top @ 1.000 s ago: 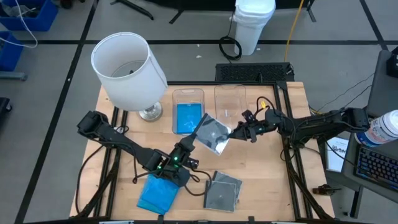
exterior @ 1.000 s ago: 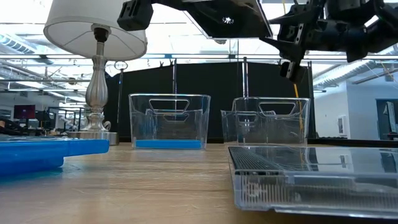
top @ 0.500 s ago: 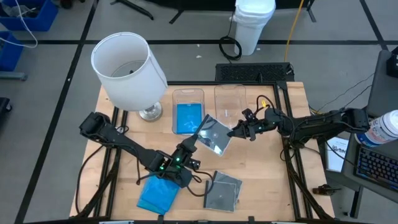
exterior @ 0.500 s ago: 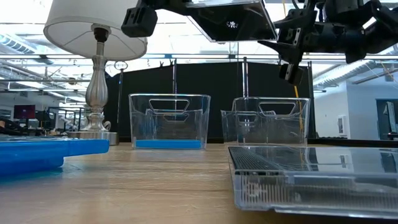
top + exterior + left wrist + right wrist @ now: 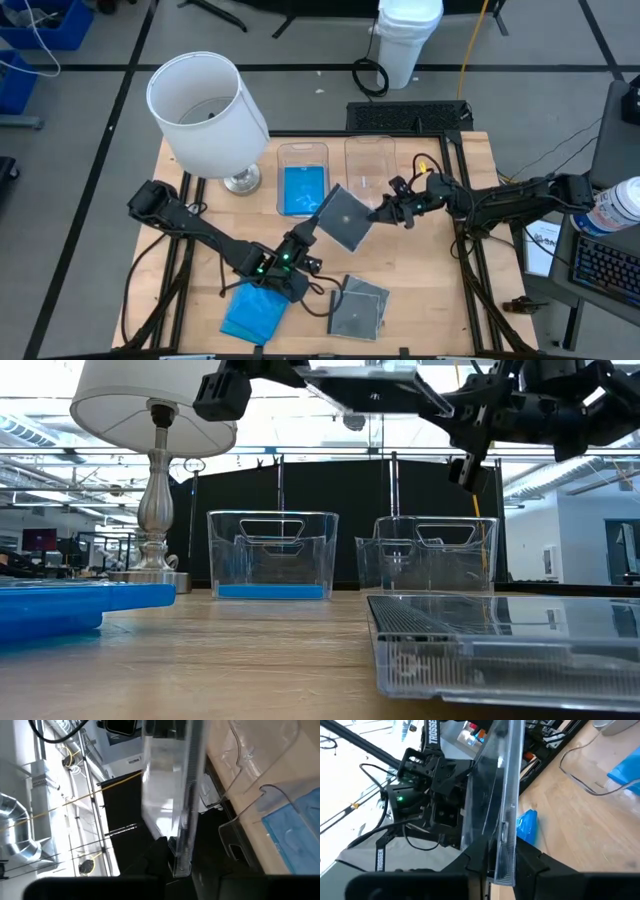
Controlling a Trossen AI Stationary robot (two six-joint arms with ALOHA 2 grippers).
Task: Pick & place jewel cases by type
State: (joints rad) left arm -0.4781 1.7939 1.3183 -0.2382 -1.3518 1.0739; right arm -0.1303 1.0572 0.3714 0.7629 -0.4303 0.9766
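**Handover in mid-air: right gripper now closed on the case**

Item under inspection: one grey case (image 5: 345, 218), clear with a dark insert, held above the table (image 5: 450, 290), just in front of the two clear bins.

Changes noted:
- The case has turned. A moment ago it was tilted and caught the light; it now lies close to level, seen nearly edge-on in the low view.
- The right gripper (image 5: 383, 212) has narrowed its fingers onto the case's right edge. Its wrist view shows the case seated between both fingers (image 5: 530, 865), apparently clamped.
- The left gripper (image 5: 313, 226) has the opposite corner. The case sits between its fingers (image 5: 155, 862). Whether that hold has begun to slacken cannot be read.

Other findings:
- The left bin (image 5: 302, 150) contains a blue case (image 5: 303, 188).
- The right bin (image 5: 368, 145) shows nothing inside.
- Another blue case (image 5: 253, 312) and further grey cases (image 5: 358, 305) lie on the near part of the table.

Assessment: the case is passing from left arm to right, and both arms have it at present. The right bin is the likely destination, since the blue case occupies the other. The left gripper must let go cleanly first, or the case may twist or slip.
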